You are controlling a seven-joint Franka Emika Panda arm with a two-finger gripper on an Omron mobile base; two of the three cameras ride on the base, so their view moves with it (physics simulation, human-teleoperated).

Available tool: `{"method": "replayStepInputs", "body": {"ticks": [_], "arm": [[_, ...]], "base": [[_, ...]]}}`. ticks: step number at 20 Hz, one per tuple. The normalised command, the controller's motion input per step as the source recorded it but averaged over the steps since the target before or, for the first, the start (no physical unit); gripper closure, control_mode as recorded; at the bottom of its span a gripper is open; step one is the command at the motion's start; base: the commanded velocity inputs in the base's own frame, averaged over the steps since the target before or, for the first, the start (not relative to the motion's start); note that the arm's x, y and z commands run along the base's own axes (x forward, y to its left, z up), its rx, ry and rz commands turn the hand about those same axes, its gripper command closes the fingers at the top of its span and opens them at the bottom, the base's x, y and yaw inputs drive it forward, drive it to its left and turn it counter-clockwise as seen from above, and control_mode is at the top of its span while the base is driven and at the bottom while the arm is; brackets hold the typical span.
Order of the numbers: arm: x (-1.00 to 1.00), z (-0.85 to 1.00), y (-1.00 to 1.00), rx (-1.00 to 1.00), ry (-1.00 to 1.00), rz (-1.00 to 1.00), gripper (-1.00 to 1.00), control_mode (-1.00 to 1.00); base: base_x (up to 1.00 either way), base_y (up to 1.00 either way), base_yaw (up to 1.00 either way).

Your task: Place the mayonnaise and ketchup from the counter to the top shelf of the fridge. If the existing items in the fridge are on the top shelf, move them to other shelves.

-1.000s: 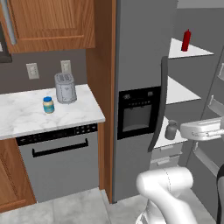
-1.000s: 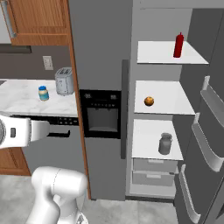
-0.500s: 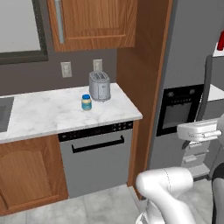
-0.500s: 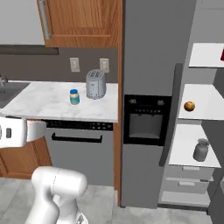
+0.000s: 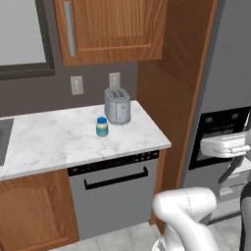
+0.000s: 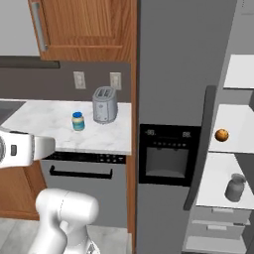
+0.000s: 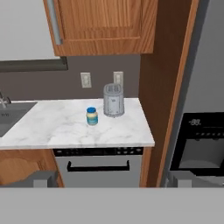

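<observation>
The mayonnaise [image 5: 102, 127] [image 6: 78, 121] [image 7: 92, 116], a small jar with a blue lid and label, stands upright on the marble counter [image 5: 59, 147] [image 7: 65, 131], just left of a toaster. My gripper [image 7: 113, 180] is open and holds nothing. Its fingertips [image 7: 43, 178] stand wide apart, well short of the counter. The grey fridge [image 6: 183, 89] is open at the right. An orange [image 6: 222, 135] lies on its middle shelf and a grey jar [image 6: 235, 187] stands on the shelf below. A corner of the top shelf [image 6: 243, 72] shows. The ketchup is out of view.
A silver toaster [image 5: 117, 106] [image 7: 113, 100] stands at the counter's back right. A dishwasher [image 5: 115, 196] sits under the counter and a wooden wall cabinet [image 5: 112, 29] hangs above. A sink [image 7: 8, 114] is at the far left. The fridge's dark handle [image 6: 198, 149] stands beside the dispenser panel [image 6: 166, 161].
Both base views have swung left from the fridge toward the counter, so the camera has moved. The ketchup on the top shelf has left the frame. The gripper stays open.
</observation>
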Motion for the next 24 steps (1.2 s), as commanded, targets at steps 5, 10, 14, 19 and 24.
{"method": "replayStepInputs", "body": {"ticks": [5, 10, 14, 19, 24], "arm": [[0.00, 0.00, 0.00, 0.00, 0.00, 0.00, -1.00, 1.00], [0.00, 0.00, 0.00, 0.00, 0.00, 0.00, -1.00, 1.00], [0.00, 0.00, 0.00, 0.00, 0.00, 0.00, -1.00, 1.00], [0.00, 0.00, 0.00, 0.00, 0.00, 0.00, -1.00, 1.00], [0.00, 0.00, 0.00, 0.00, 0.00, 0.00, -1.00, 1.00]], "base": [[0.21, 0.45, 0.00], [0.35, 0.36, 0.00], [0.46, 0.15, 0.00], [0.46, 0.13, 0.00], [0.21, 0.31, 0.00]]}}
